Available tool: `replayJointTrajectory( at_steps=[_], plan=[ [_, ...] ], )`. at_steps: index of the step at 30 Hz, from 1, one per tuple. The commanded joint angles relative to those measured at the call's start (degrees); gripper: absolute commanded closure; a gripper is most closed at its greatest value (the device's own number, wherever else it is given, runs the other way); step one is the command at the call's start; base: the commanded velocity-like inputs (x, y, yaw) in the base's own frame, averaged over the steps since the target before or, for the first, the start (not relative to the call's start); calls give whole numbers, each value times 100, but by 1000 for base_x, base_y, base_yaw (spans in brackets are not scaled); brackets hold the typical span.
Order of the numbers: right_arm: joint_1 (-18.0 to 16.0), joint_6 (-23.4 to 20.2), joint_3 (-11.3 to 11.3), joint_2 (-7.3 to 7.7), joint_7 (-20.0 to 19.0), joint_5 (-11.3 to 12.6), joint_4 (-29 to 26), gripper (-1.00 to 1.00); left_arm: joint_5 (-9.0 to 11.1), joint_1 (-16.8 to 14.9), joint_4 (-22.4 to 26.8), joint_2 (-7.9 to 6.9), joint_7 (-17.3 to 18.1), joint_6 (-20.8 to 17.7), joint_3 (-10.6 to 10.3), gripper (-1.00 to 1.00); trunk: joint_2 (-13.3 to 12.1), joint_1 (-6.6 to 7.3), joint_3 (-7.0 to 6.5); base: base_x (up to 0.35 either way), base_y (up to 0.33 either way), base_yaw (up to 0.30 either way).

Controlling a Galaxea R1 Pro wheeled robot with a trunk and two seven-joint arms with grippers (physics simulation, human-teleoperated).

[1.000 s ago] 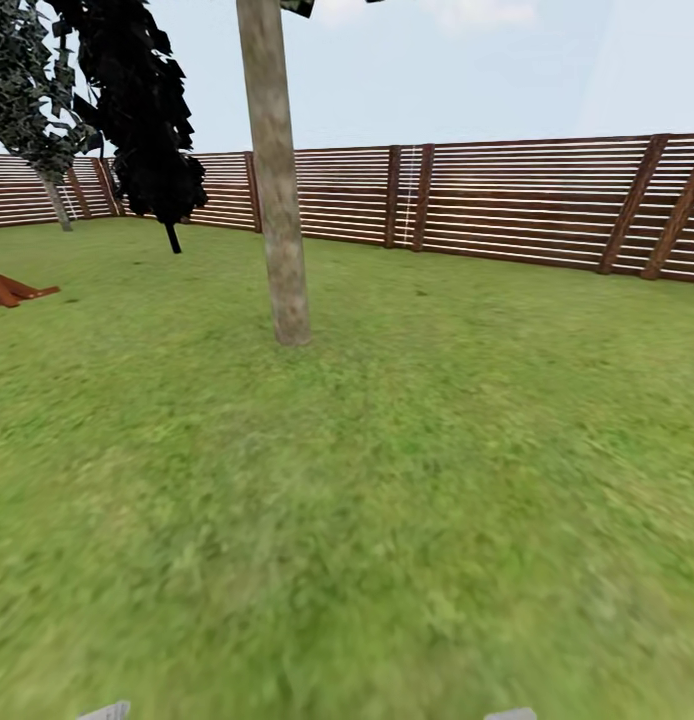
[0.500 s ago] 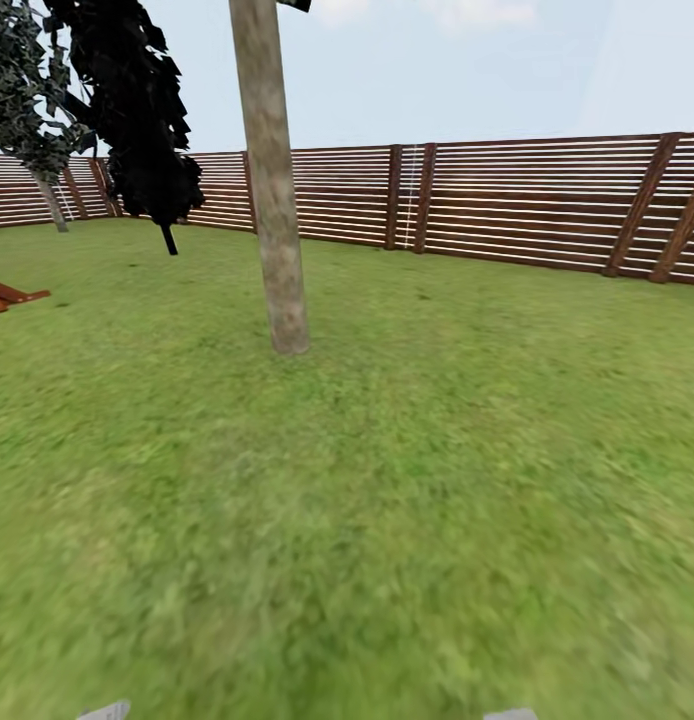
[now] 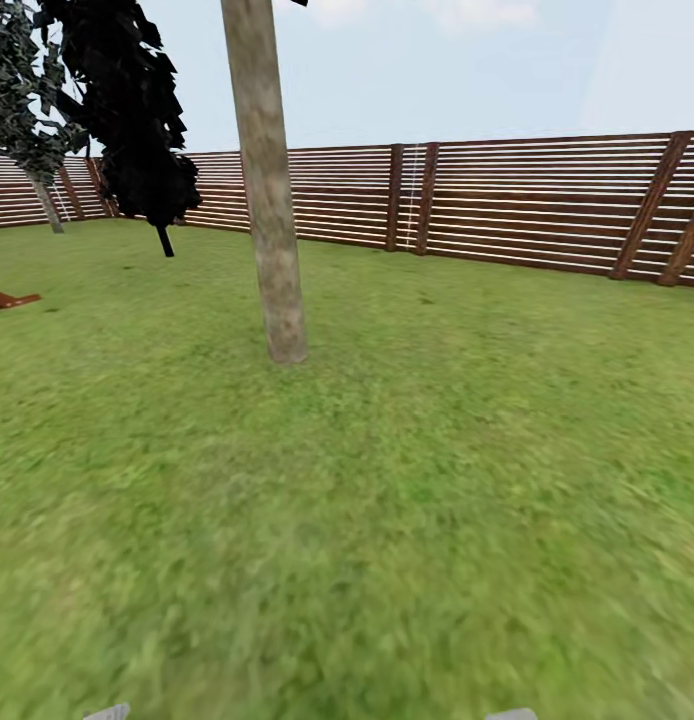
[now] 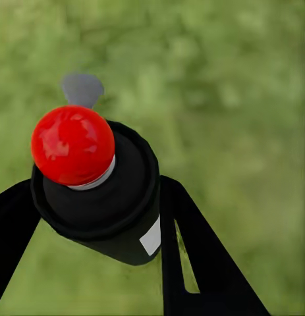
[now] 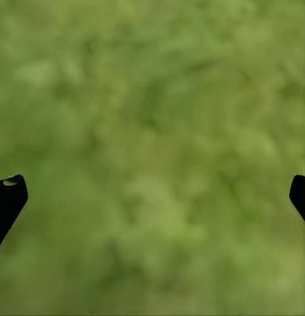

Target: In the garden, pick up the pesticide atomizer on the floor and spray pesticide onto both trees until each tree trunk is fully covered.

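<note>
Left wrist view: my left jaws (image 4: 93, 217) clamp the pesticide atomizer (image 4: 99, 191); right wrist view: my right jaws (image 5: 152, 197) gape wide over lawn (image 5: 152, 99).

Tree trunk (image 3: 270, 200) stands on the lawn (image 3: 387, 500), ahead and left of centre, leaning slightly. Behind it the fence (image 3: 507, 200) runs across the full width. A dark narrow tree (image 3: 137, 120) stands farther back to the left, before the fence, with another tree (image 3: 17, 90) beyond at the left edge. A low wooden object (image 3: 2, 299) lies on the grass at far left
</note>
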State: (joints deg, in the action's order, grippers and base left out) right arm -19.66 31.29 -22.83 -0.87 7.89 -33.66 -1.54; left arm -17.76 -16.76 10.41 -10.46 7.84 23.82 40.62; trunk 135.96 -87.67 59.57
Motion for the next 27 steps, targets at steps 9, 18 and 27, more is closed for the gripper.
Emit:
replayJointTrajectory(
  at_steps=[9,18,27],
  plan=[
    [-3,9,-20,-1,42,-61,4,-100,-34,-3,-4,-11,42,17,51,100,2,-2,5,338,0,0],
    [-3,9,-22,-1,43,-61,4,-100,-37,-3,-4,-16,42,17,50,100,2,-2,5,338,0,0],
    [-3,133,8,-15,26,-96,-650,-100,-40,0,-4,-7,42,17,48,100,2,-2,5,338,0,0]
  ],
)
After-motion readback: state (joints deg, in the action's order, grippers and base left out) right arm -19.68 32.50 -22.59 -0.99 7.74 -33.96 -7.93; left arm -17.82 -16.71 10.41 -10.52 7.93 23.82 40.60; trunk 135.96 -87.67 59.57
